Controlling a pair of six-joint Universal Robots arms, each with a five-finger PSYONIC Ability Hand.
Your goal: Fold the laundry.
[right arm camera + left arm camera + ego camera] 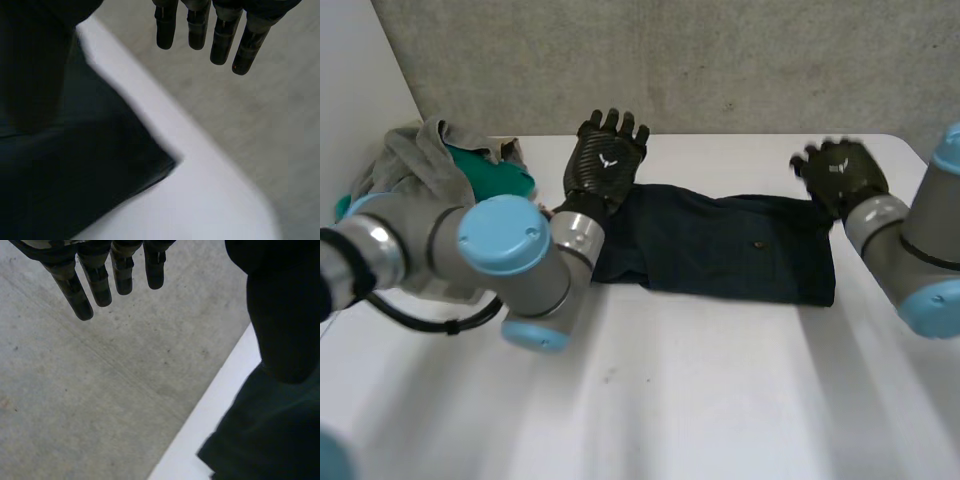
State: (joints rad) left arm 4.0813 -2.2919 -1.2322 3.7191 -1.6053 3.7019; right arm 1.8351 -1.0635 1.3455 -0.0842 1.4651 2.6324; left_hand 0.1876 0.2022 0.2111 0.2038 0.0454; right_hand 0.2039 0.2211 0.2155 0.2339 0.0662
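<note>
Fabric looks soft and floppy — that dark garment (720,245) lies flat between the left hand (605,160) and right hand (840,175), both spread open and holding nothing, so I'd pinch the corners right by each hand.

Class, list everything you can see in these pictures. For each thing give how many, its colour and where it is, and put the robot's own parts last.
table: 1, white, under everything
dark garment: 1, dark navy, lying flat across the far middle of the table, between the two hands
grey garment: 1, grey, crumpled in a pile at the table's far left
teal garment: 1, teal, in the same pile, beside the grey one
concrete surface: 1, grey, beyond the table's far edge
arms: 2, grey with light-blue caps, one at each side
left hand: 1, black, at the dark garment's left far end, fingers straight
right hand: 1, black, at its right far corner, fingers straight
</note>
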